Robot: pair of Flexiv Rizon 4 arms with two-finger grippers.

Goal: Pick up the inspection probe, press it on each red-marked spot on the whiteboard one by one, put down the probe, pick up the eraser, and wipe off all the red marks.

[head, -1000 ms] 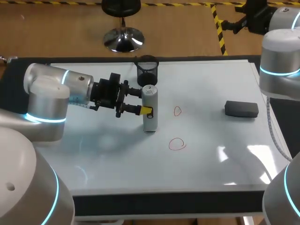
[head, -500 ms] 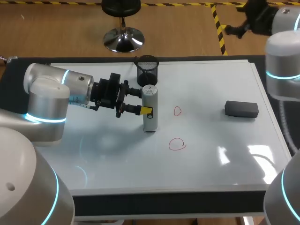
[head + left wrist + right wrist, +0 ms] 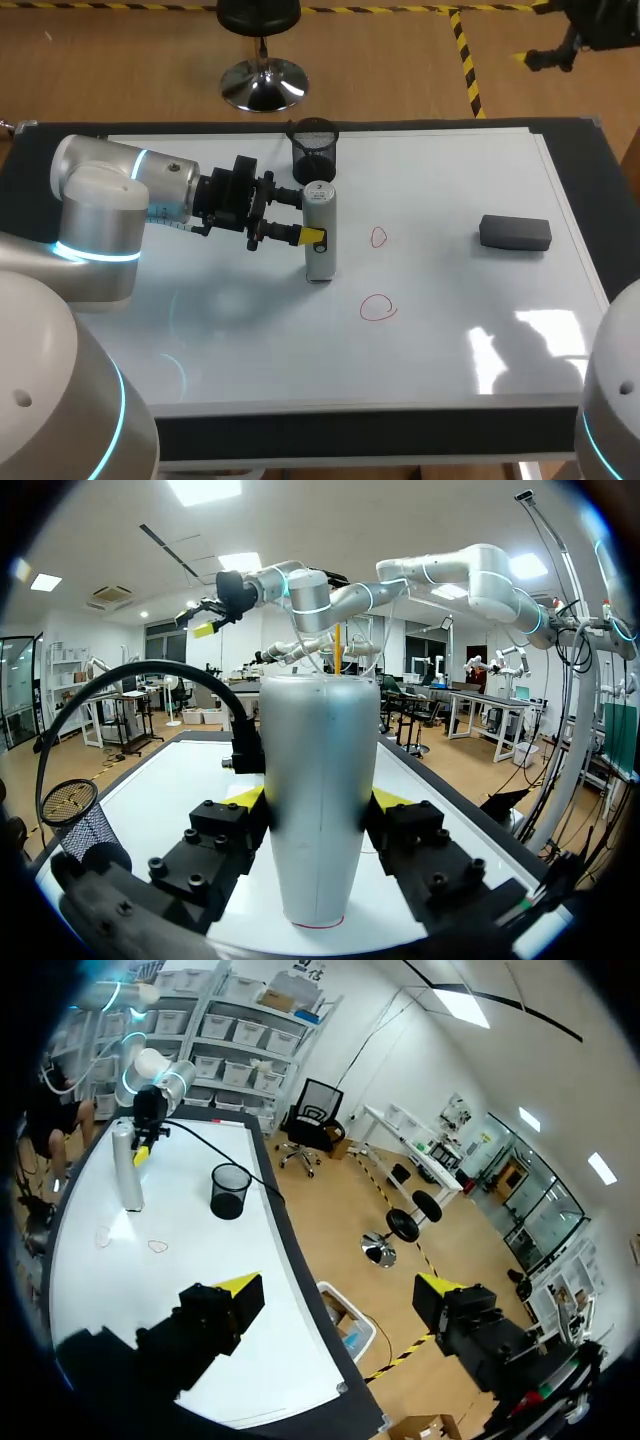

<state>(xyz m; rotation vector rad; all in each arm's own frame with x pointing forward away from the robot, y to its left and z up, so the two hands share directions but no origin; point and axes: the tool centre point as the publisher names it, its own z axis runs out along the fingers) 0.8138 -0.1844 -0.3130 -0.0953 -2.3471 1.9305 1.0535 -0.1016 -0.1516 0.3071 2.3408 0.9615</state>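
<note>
A flat white whiteboard [image 3: 450,180] covers the table. Near its middle a silver-white cylindrical inspection probe [image 3: 320,232] stands upright. The left gripper [image 3: 305,217], on a silver arm coming in from the left, is clamped on the probe's sides. In the left wrist view the probe [image 3: 318,780] fills the gap between the two yellow-tipped fingers [image 3: 245,798], hiding most of each tip. A thin red line shows at the probe's lower edge. Whether it belongs to the probe or the board cannot be made out, nor whether the base touches the board.

Beside the probe, towards the right arm's side, are two red hand-drawn loops. The small red loop [image 3: 378,237] is nearer the probe and the larger red loop [image 3: 378,308] is nearer the front edge. Neither touches the probe.

A dark grey rectangular eraser [image 3: 515,232] lies well apart near the board's right edge. A black mesh cup [image 3: 314,150] stands just behind the probe; its lower part is hidden by the probe's top.

The right gripper [image 3: 338,1285] is high beyond the board's far right corner. Its fingers are spread wide with nothing between them. In the head view it is partly cut off.
</note>
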